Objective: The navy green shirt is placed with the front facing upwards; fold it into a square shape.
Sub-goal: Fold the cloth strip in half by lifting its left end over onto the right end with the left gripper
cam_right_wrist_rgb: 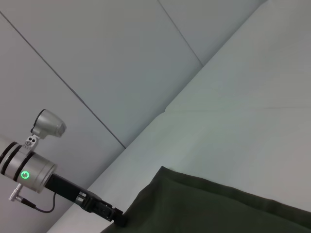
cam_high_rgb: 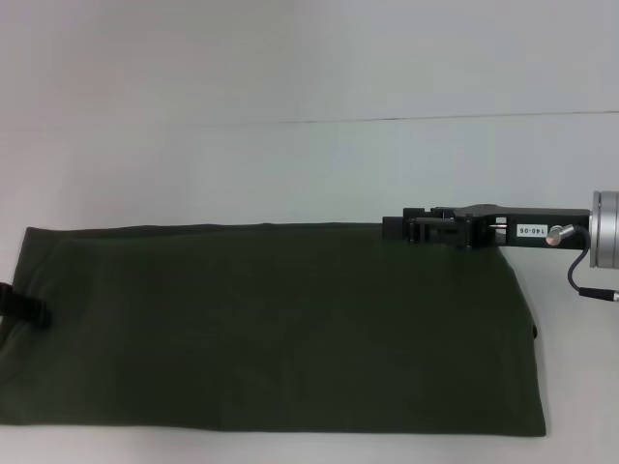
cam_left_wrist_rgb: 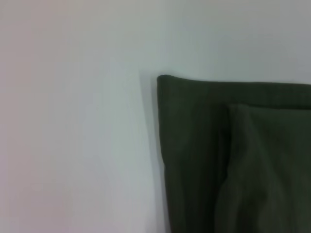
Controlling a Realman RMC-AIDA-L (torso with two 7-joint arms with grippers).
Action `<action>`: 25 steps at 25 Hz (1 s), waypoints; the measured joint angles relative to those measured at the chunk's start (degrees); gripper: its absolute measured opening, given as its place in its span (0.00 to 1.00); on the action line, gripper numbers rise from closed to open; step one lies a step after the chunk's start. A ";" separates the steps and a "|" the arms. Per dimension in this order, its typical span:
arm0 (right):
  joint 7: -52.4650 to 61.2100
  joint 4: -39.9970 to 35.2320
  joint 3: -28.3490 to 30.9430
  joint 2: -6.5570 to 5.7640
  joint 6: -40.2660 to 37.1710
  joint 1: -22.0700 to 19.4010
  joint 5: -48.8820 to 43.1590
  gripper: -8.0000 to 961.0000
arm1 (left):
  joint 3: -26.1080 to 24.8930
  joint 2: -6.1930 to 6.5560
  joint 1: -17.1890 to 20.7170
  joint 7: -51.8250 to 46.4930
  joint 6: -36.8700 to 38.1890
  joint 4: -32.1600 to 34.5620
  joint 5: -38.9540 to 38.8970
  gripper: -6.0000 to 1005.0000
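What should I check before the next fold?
1. The navy green shirt lies flat in a long band on the table: ok.
2. Square shape reached: not ok, it is far wider than deep.
3. Right hand above the shirt's far edge, near its right end: ok.
4. Left hand at the shirt's left end: ok, though only a bit shows.
5. Left hand's hold on the cloth: cannot tell.

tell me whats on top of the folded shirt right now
On the navy green shirt only the left gripper, at its left end; the right gripper hovers above its far edge. Whether the left jaws pinch cloth is hidden. The print is folded out of sight.
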 joint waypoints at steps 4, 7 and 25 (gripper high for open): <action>0.00 0.00 0.00 0.00 0.07 0.09 0.00 0.79 | 0.21 0.00 -0.07 -0.01 -0.07 -0.08 0.00 0.85; 0.00 0.00 0.00 0.00 0.08 0.21 0.00 0.79 | 0.56 -0.02 -0.11 -0.01 -0.05 -0.40 0.00 0.85; 0.02 0.00 -0.09 0.00 -0.18 0.19 0.00 0.79 | 0.17 0.34 -1.19 0.39 1.12 -3.20 -0.35 0.85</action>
